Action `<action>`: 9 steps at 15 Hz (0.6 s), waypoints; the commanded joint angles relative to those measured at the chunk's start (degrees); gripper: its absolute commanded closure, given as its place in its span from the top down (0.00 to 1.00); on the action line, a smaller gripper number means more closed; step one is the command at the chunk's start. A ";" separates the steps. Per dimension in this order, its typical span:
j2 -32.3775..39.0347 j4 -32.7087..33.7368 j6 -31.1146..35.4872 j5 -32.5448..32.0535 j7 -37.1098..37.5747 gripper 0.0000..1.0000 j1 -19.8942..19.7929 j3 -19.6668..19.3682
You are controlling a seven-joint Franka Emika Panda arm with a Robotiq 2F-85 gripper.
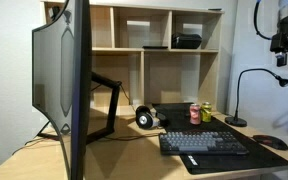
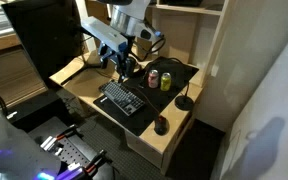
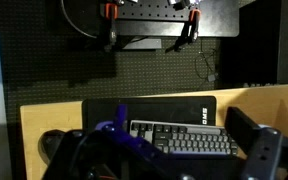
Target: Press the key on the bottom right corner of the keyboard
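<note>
The black keyboard (image 1: 204,142) lies on a black desk mat (image 1: 234,160) on the wooden desk. It shows in both exterior views (image 2: 122,98). In the wrist view the keyboard (image 3: 184,138) lies far below, between my two fingers. My gripper (image 3: 179,165) is open and empty. It hangs high above the desk in both exterior views (image 1: 284,45) (image 2: 124,64) and touches nothing.
Two drink cans (image 1: 199,113) (image 2: 160,78) stand behind the keyboard. A black gooseneck lamp (image 1: 239,100) and a dark mouse (image 1: 272,142) (image 2: 161,125) are beside it. A large monitor (image 1: 64,80) stands at one end. Shelves (image 1: 164,45) rise behind the desk.
</note>
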 commanded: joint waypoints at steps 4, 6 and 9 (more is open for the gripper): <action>1.97 0.13 -2.79 0.39 -4.26 1.00 0.47 3.47; -1.85 -4.03 -2.19 1.14 -4.71 1.00 2.18 6.90; -7.57 -9.52 -3.06 2.32 -5.11 1.00 5.84 12.84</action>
